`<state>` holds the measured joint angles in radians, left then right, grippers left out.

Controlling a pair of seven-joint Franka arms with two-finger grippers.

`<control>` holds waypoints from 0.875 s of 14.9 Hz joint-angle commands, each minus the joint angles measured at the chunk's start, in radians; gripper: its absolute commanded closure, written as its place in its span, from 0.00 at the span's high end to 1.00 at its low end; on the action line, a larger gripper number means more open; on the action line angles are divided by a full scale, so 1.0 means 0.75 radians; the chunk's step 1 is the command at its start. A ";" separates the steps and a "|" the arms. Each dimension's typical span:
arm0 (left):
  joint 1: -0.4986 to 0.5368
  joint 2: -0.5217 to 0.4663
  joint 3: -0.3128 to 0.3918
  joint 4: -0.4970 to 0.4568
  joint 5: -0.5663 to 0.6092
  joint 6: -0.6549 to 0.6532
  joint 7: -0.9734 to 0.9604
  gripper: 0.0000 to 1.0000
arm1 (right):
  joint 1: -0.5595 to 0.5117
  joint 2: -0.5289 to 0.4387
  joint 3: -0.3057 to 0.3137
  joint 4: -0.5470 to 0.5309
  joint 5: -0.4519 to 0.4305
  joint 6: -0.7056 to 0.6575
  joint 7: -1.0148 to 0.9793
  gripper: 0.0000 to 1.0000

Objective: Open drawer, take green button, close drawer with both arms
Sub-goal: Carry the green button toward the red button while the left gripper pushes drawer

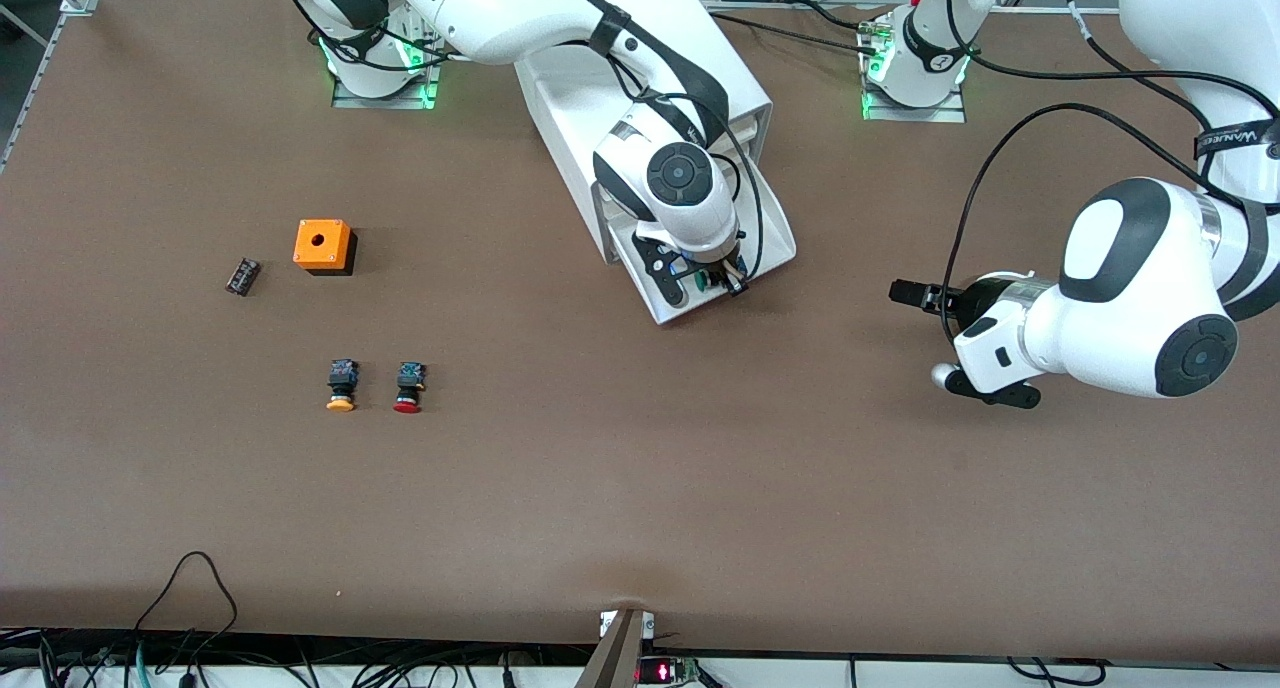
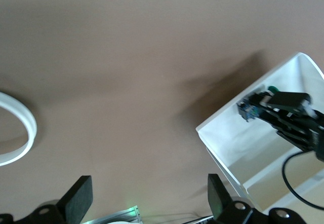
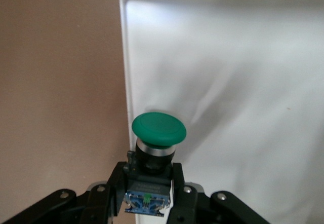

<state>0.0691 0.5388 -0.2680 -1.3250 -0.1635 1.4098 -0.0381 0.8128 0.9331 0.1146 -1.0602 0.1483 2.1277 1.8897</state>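
Clamped on the green-capped, black-bodied push button (image 3: pixel 158 143), my right gripper (image 3: pixel 148 186) hangs over the pulled-out shallow white drawer (image 1: pixel 770 230), partly hiding it, while my left gripper (image 2: pixel 147 201) waits spread over bare brown table (image 1: pixel 640 488).

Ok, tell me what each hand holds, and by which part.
The right hand, over the open drawer, grips the green button by its black-and-blue body, below the cap. The left hand holds nothing.

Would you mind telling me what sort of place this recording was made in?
Probably a robotics lab bench. Two white arms are bolted to a brown table, the right end effector holds a green button over an open drawer, the left end effector waits, and loose cables line the edge.
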 commanded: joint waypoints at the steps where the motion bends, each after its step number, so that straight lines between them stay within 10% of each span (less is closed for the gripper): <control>1: -0.057 0.004 0.001 0.020 0.046 -0.014 -0.100 1.00 | -0.046 -0.050 -0.004 0.023 -0.018 -0.076 -0.048 0.00; 13: -0.333 0.036 0.010 -0.448 0.108 0.836 -0.840 1.00 | -0.394 -0.260 -0.002 -0.036 -0.001 -0.499 -1.338 0.00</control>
<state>-0.1474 0.5807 -0.2665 -1.5711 -0.1125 1.9156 -0.5803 0.5759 0.7738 0.1023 -1.0374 0.1461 1.7827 1.0580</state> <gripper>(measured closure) 0.000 0.595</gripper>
